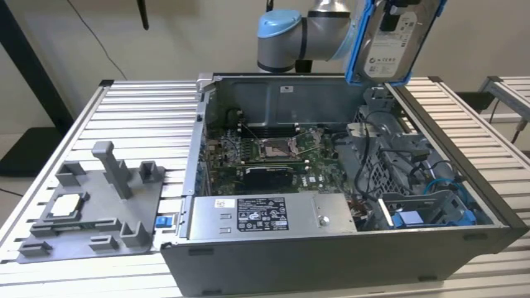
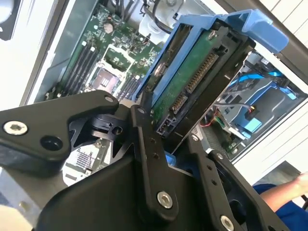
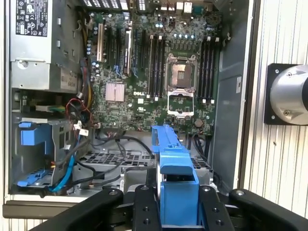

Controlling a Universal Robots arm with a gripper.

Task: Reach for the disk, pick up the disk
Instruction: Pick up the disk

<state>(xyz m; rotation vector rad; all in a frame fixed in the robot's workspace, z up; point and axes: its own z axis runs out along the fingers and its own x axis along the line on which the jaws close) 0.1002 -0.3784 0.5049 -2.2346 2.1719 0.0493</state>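
Tool with disk above slatted table

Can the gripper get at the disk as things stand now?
Yes, it seems so: the gripper already holds the disk, its fingers closed on the blue frame, lifted above the open computer case. Nothing stands between them.

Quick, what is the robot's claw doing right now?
Gripper: shut on the silver metal hard drive in its blue plastic frame, lifted above the open computer case.
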